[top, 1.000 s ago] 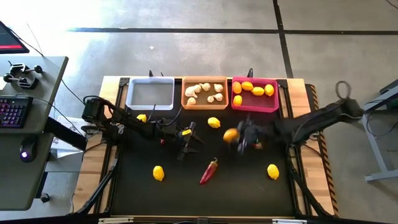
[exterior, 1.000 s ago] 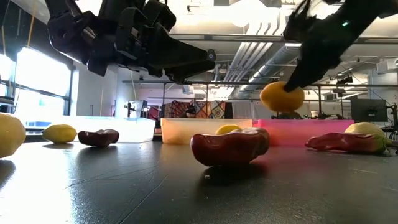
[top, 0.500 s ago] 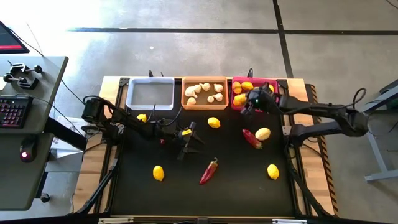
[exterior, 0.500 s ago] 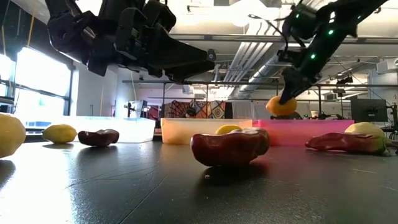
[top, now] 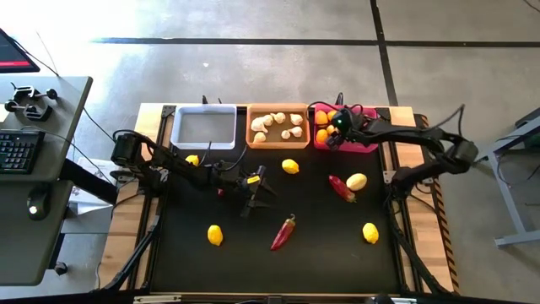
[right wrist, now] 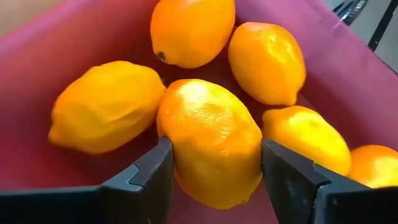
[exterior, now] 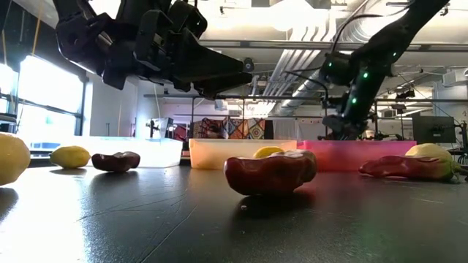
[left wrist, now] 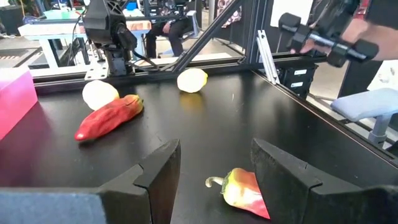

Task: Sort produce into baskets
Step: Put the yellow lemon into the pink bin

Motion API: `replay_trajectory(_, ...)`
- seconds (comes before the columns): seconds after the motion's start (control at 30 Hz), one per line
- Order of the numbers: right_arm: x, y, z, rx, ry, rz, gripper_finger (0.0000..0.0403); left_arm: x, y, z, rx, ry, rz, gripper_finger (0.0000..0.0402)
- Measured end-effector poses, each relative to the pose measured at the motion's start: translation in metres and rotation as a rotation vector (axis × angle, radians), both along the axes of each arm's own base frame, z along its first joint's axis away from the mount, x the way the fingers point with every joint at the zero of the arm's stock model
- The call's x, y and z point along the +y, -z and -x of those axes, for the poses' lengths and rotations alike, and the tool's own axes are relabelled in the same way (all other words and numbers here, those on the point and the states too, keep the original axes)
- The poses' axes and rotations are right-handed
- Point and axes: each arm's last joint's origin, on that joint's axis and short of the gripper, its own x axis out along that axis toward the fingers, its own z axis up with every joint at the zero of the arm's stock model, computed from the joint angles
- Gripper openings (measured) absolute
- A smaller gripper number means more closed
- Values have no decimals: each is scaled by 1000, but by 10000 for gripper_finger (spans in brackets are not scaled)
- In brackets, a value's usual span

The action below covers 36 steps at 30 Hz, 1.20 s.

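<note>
The right gripper (right wrist: pixel 211 180), over the magenta pink plastic basket (top: pixel 364 145) at the table's far right corner, clasps a yellow oval lemon (right wrist: pixel 211 140) among others; the left gripper (left wrist: pixel 214 171) hovers open mid-table.

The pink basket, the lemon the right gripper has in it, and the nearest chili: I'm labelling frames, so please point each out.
Pink basket (right wrist: pixel 93 43): right wrist view, bare inner wall.
Lemon (right wrist: pixel 211 140): right wrist view, middle of its peel, between the fingers.
Chili (exterior: pixel 269 172): low view, middle of its red body.
</note>
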Motion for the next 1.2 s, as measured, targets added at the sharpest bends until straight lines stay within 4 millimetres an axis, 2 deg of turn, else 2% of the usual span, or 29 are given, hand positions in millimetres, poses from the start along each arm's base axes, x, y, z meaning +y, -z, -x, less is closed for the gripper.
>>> replay_trajectory(0.17, -9, 12, -6, 3, 6, 7, 199, 0, 0, 0, 0, 0, -1, 182)
replay_trajectory(0.33, -11, 14, -8, 11, -13, 13, 206, 0, 0, 0, 0, -1, -1, 182)
replay_trajectory(0.67, -5, -9, 0, -21, -21, 79, 298, 1, 0, 0, 2, -25, -7, 182)
replay_trajectory(0.83, 3, -23, 1, -54, -57, 119, 310, 1, 0, 0, 3, -26, -7, 182)
replay_trajectory(1.0, 22, -38, 1, -79, -120, 134, 287, 1, 0, 0, 3, -31, -8, 182)
replay_trajectory(1.2, 66, -55, 6, -134, -218, 65, 192, 1, 1, 0, 5, -46, -11, 182)
